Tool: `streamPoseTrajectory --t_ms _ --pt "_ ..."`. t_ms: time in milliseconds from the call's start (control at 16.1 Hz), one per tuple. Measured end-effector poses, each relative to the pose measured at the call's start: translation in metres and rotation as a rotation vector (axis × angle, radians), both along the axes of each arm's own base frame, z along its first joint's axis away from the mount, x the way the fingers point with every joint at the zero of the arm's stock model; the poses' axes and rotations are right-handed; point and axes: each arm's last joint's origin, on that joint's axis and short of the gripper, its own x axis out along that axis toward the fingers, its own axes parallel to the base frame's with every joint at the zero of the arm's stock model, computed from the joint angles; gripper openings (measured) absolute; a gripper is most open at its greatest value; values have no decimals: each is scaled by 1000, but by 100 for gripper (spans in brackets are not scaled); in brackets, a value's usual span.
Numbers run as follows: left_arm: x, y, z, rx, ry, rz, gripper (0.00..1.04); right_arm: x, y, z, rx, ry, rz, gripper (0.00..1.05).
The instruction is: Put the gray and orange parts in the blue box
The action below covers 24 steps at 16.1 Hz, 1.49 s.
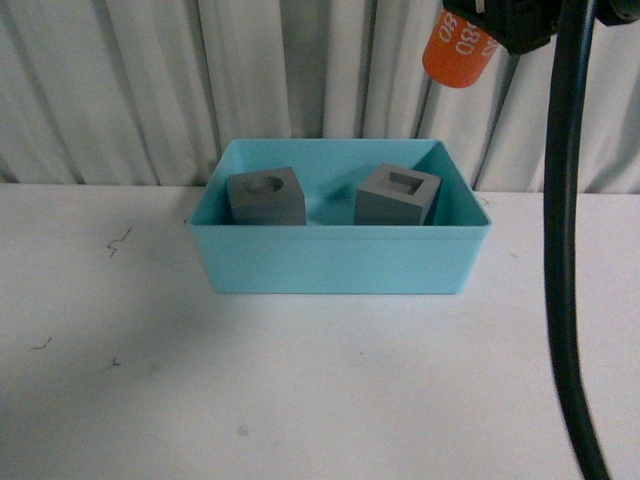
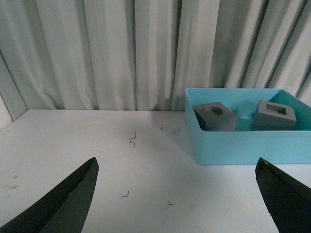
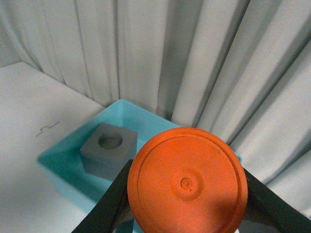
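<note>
My right hand (image 3: 187, 213) grips the small orange cylinder (image 1: 458, 47) high above the light blue plastic box (image 1: 340, 265), seemingly over its far right corner. Both matte gray cubes (image 1: 266, 196) sit inside already. I'd descend between them before releasing. My left hand (image 2: 177, 204) hangs wide open, empty.

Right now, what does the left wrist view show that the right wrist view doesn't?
Left wrist only: the gray cube with the square recess in the blue box, small dark marks on the white table, and the left end effector open, holding nothing.

Right wrist only: the orange cylinder seen end-on, clamped in the right end effector above the box.

Both: the blue box, the gray cube with the round recess inside it, the table and the pale curtain behind.
</note>
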Motion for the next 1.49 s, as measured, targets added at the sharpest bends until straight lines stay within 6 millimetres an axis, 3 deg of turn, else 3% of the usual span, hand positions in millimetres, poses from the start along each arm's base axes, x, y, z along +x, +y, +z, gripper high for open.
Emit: streamPoseTrajectory --t_ms 187,436,685,1058,1494 --pt "0 0 0 0 0 0 98 51 14 -16 16 23 -28 47" --pt "0 0 0 0 0 0 98 110 58 -50 -2 85 13 47" --pt "0 0 0 0 0 0 98 143 79 -84 6 162 4 47" --pt "0 0 0 0 0 0 98 146 81 -124 30 270 -16 47" --pt "0 0 0 0 0 0 98 150 88 -144 27 317 -14 47"
